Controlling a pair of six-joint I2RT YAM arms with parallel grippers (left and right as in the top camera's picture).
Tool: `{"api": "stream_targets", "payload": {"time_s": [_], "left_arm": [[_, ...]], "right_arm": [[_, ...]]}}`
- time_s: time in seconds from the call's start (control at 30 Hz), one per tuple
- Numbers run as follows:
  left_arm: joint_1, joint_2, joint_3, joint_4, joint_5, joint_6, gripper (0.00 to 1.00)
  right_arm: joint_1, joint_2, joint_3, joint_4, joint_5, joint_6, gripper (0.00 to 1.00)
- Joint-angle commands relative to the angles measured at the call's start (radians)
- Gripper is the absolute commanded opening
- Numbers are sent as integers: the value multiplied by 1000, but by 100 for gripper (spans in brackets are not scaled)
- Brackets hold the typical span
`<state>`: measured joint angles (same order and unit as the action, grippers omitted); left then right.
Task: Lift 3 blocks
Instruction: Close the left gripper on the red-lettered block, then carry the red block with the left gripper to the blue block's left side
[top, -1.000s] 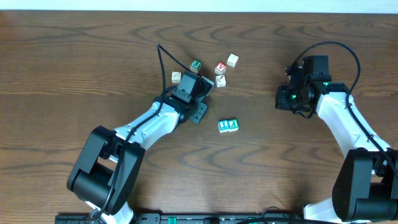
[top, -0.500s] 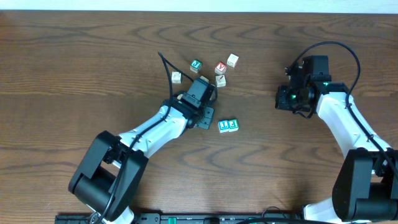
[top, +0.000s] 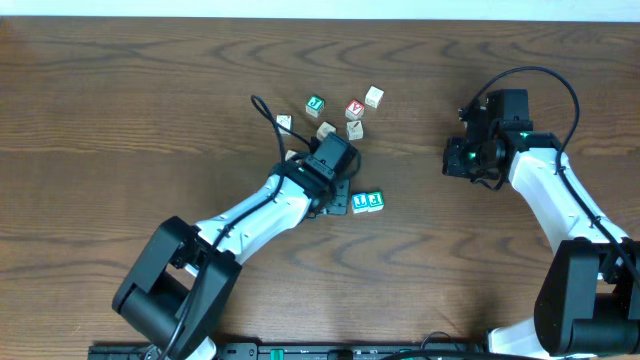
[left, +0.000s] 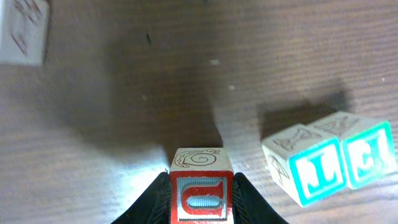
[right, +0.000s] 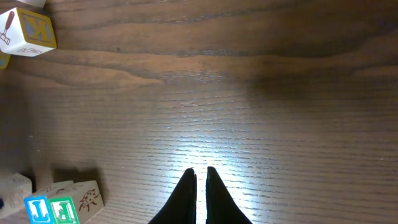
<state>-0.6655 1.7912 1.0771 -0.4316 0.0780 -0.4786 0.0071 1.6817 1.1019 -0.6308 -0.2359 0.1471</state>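
One red-faced block (left: 200, 180) is being gripped between the fingers of my left end effector (left: 200, 202), near the left of the blue-faced block (left: 309, 173) and the teal-green-faced block (left: 367, 152), which are lying side by side, touching, on the table (left: 124, 93). Well off to the right, my right end effector (right: 199, 180) is hovering closed, holding nothing.

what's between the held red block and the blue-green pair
Only bare table separates the red block in the left gripper from the blue block and green block, left wrist view.
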Motion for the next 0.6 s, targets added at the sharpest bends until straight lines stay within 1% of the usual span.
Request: {"api": "stream_targets", "payload": {"time_s": [0.0, 0.13, 0.57], "left_arm": [[-41, 35, -32, -34, 30, -59, 24], [-65, 35, -32, -32, 29, -94, 24], [-67, 35, -32, -21, -19, -204, 24]], "right_arm": [[8, -6, -6, 1, -9, -14, 5], [8, -6, -6, 1, -9, -14, 5], [8, -6, -6, 0, -9, -14, 5]]}}
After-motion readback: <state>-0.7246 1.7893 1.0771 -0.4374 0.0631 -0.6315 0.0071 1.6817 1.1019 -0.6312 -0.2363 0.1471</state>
